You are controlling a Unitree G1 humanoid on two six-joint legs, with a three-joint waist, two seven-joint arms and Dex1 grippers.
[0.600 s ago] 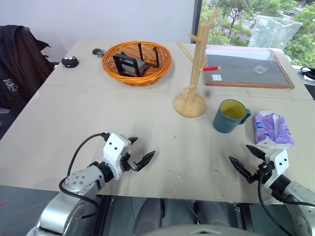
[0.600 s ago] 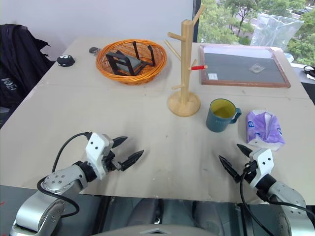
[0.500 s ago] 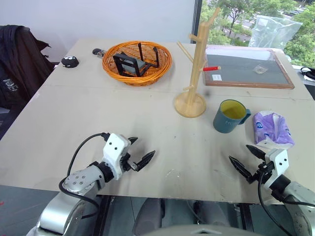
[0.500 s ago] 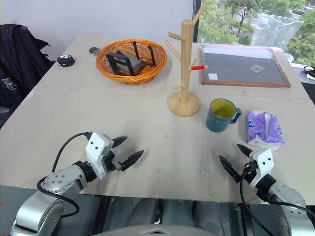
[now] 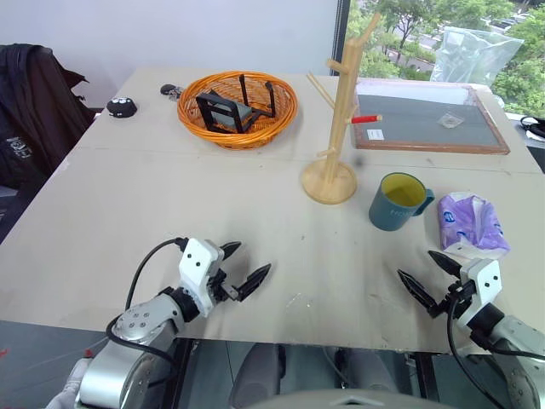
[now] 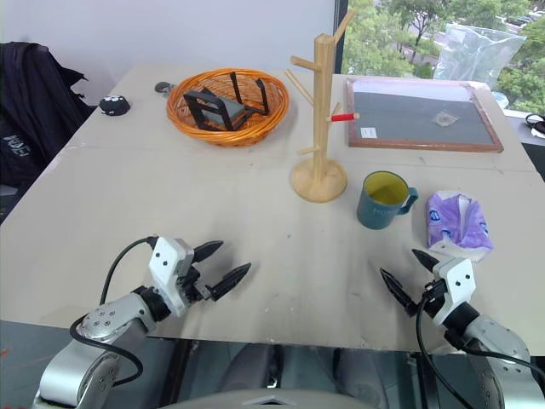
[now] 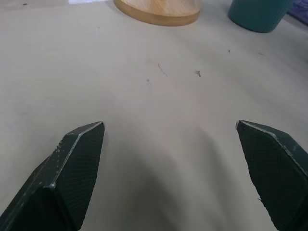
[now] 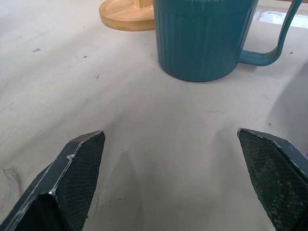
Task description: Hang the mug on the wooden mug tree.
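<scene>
My left gripper (image 5: 241, 271) has slid a little nearer the surface (image 5: 170, 196) edge and sunk slightly over the last half second. Its jaws are spread wide with nothing between them, and only bare surface lies ahead of them. That small shift does nothing for the task; this arm has not taken hold of anything yet.

Ahead of those jaws and off toward my right stands the wooden mug tree (image 5: 339, 128), upright on its disc base, its pegs all bare and the red-tipped one pointing toward the mug's side. The mug (image 5: 398, 201) sits upright just beside the base, not touching it, handle turned away from the tree.

My right gripper (image 5: 428, 279) has barely moved. Its jaws are released, fully apart, and the mug stands straight ahead of them, well short of contact, so the grasp is not begun.

In the right wrist view the mug's (image 8: 204, 38) rim is cut off, and the white print is too faint to read. The handle's opening looks clear, I think.
</scene>
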